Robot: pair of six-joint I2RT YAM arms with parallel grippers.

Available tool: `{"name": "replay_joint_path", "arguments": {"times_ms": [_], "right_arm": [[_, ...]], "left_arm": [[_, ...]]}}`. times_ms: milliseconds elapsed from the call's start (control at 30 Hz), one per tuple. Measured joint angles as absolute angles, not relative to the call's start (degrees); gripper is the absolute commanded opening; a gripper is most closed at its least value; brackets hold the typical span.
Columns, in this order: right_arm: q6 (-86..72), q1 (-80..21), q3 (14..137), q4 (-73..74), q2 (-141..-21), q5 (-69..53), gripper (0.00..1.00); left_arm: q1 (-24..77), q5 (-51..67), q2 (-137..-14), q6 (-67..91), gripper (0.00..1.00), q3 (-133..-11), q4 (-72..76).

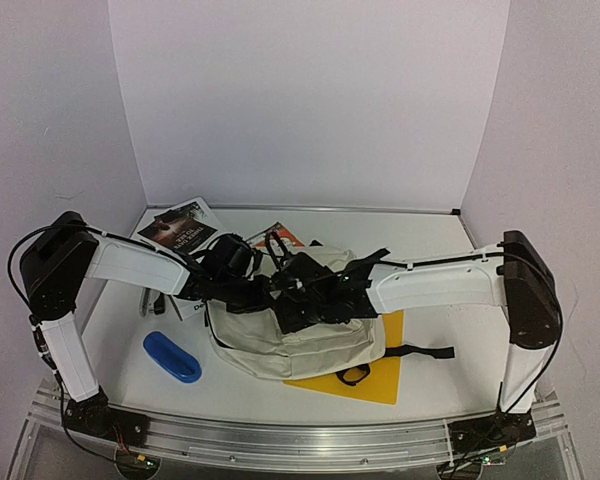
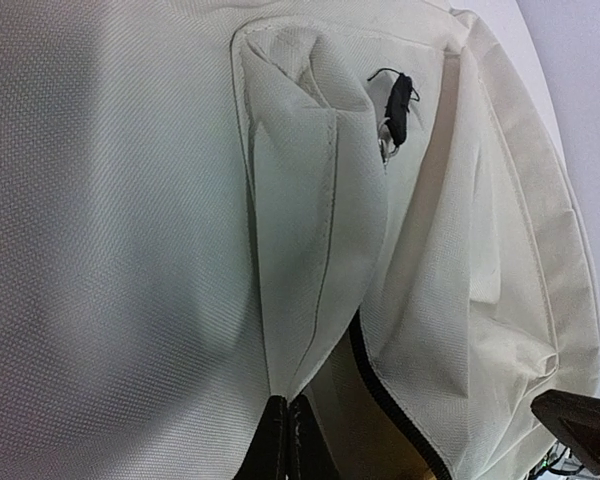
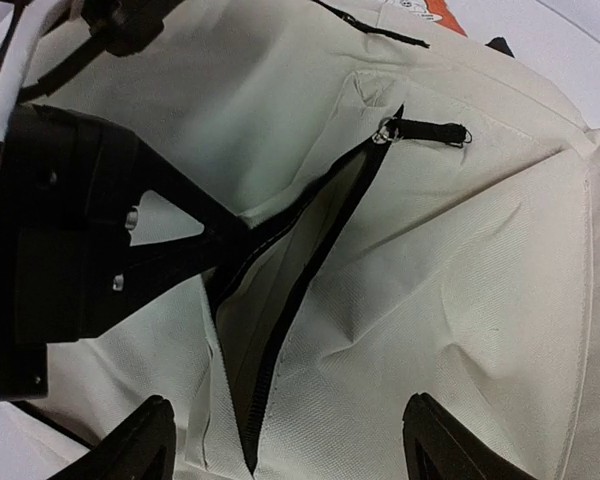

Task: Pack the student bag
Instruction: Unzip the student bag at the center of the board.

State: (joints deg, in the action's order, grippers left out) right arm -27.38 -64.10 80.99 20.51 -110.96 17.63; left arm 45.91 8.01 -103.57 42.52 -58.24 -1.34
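The student bag point(image 1: 270, 345) lies at the centre of the top view on a yellow sheet point(image 1: 380, 380). Its cream fabric is rumpled and its black zipper point(image 2: 385, 395) is parted into a narrow slit; what lies inside cannot be told. The left gripper point(image 2: 285, 410) is clenched on a fabric fold beside the slit. The right gripper point(image 3: 290, 405) hovers released over the bag, fingers wide.

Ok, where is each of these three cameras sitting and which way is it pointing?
Top external: above and behind the bases, looking down on the table; both arms show, meeting over the student bag.
Left wrist: on the left arm, close on bag fabric; left gripper pinching it at the bottom.
Right wrist: over the pocket, looking down; right gripper open at the bottom.
Shared: both wrist views show the open zipper and its pull.
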Motion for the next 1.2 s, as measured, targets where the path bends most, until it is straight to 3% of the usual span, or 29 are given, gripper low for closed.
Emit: {"name": "replay_joint_path", "arguments": {"times_ms": [267, 367, 500, 867, 1067, 1200], "right_arm": [[-28.2, -64.6, 87.5, 29.0, -117.4, 25.4, 0.78], [-28.9, -64.6, 88.3, 31.6, -118.9, 27.2, 0.72], [-30.4, -64.7, 88.7, 32.7, -119.0, 29.1, 0.54], [-37.8, -64.9, 87.2, 34.0, -115.5, 36.8, 0.52], [-40.3, -64.9, 85.2, 33.3, -111.5, 37.7, 0.39], [-40.6, -64.5, 84.1, 32.1, -111.4, 36.6, 0.41]], "left_arm": [[45.9, 8.3, -103.5, 43.4, 0.0, -57.6, 0.3], [45.9, 8.4, -103.1, 43.4, 0.0, -57.3, 0.6], [45.9, 8.4, -103.1, 43.4, 0.0, -57.2, 0.7], [45.9, 8.4, -103.0, 43.6, 0.0, -56.4, 2.3], [46.0, 8.4, -103.0, 43.9, 0.0, -56.1, 3.2], [46.0, 8.5, -103.0, 44.1, 0.0, -56.1, 3.5]]}}
